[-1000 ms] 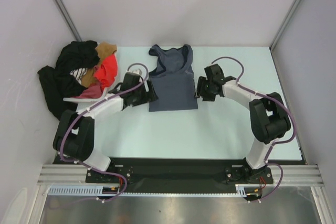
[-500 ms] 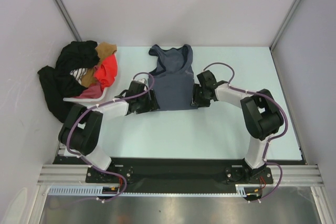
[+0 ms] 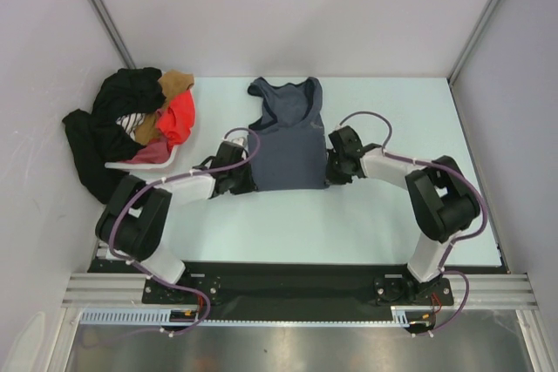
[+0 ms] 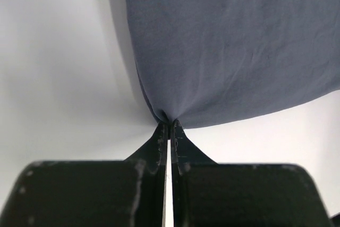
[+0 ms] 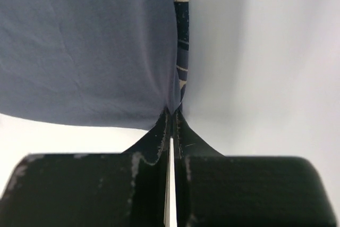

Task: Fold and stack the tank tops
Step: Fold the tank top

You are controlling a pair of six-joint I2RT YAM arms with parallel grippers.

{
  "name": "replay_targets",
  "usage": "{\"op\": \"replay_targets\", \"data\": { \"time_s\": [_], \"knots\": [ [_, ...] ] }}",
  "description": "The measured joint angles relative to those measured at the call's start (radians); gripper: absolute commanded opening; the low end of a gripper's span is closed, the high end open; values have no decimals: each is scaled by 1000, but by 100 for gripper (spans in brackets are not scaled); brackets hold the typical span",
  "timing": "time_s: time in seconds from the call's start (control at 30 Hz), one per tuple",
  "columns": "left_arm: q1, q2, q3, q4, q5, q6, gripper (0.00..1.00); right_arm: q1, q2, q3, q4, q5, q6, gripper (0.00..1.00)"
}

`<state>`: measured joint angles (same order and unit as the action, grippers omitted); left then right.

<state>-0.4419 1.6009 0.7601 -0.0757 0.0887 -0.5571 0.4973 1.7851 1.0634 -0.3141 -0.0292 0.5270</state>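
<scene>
The pale green worktop (image 3: 349, 228) fills the middle of the overhead view, with grey walls on three sides. On it, a little above centre, the blue-grey tank top (image 3: 288, 141) lies flat, its neck and straps toward the top of the frame and its hem toward the bottom. At the upper left sits a heap of clothes (image 3: 122, 124): mostly black, with a bright orange-red piece, a tan piece and a bit of striped cloth; whether the dark red tank top is among them cannot be told. The left arm (image 3: 170, 187) reaches in from the lower left and the right arm (image 3: 410, 172) from the lower right, both low over the worktop. The left pincer (image 3: 249, 179) is at the lower left corner of the hem, closed tight with a pinch of the blue-grey cloth drawn to a point between its black fingers (image 4: 183, 150). The right pincer (image 3: 332, 170) is at the lower right corner, likewise closed on a pinch of the hem. In the right wrist view a narrow strip of pale print (image 5: 180, 51) shows along the garment's side edge, above the fingertips.
</scene>
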Motion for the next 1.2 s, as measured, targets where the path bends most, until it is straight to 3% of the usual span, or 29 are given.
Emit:
{"op": "replay_targets", "data": {
  "time_s": [0.27, 0.5, 0.87, 1.03, 1.2],
  "knots": [
    [-180, -189, -189, 14, -7, -58, 0, 43, -256, -274, -36, 6, 39, 0],
    [-293, -402, -290, -58, -7, -132, 1, 98, -485, -381, -161, 9, 91, 0],
    [-463, -759, -378, -201, -41, -294, 0, 246, -770, -428, -373, 31, 202, 0],
    [-505, -833, -377, -269, -66, -350, 0, 281, -860, -417, -451, 47, 249, 0],
    [-505, -837, -275, -393, -130, -357, 0, 282, -858, -266, -517, 87, 254, 0]
  ]
}}
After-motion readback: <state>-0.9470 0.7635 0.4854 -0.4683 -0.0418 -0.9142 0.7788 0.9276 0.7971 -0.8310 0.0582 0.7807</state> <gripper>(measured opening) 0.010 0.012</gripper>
